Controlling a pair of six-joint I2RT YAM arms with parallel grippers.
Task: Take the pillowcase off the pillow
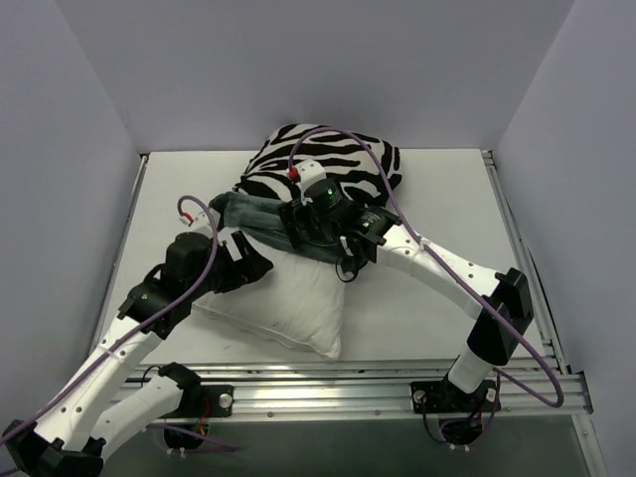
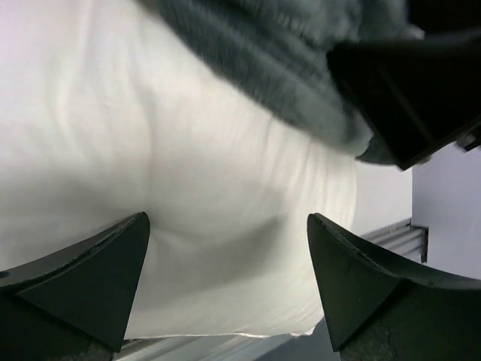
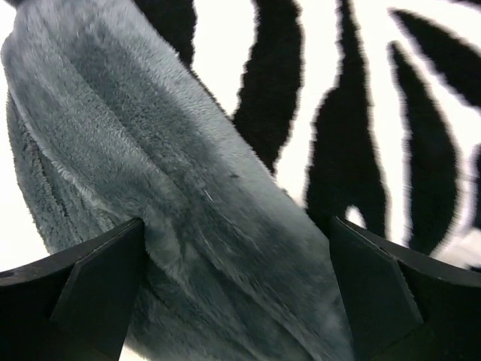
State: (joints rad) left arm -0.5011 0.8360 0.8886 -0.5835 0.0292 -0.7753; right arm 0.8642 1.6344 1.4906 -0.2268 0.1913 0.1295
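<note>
Pillow: white and plump, lying left of the middle of the tabletop. Its bare end is toward the near edge, with one corner almost at the metal rail there. Its far end is inside the cover.

Pillowcase: zebra-striped face up, bulging around the pillow's far end close to the middle of the far edge. Its open end is bunched into a thick grey-green velvety band. That band runs across the pillow at about the middle of the table, from the left side toward the centre.

Left gripper: reaching in from the near left corner, well above the tabletop over the pillow's left part, just on the near side of the grey-green band. The fingers are spread wide with white pillow filling the gap between them, and they grip nothing. Whether the tips touch the pillow I cannot tell.

Right gripper: reaching in from the near right corner to the middle of the table, pointed down at the band. The fingers stand wide apart with the grey-green fabric lying between them and the stripes beyond. They are not closed on it.

Spacing: the two grippers are near each other, the left on the near side of the band and the right over it.

Cables: purple, with one loop arching over the zebra face.
</note>
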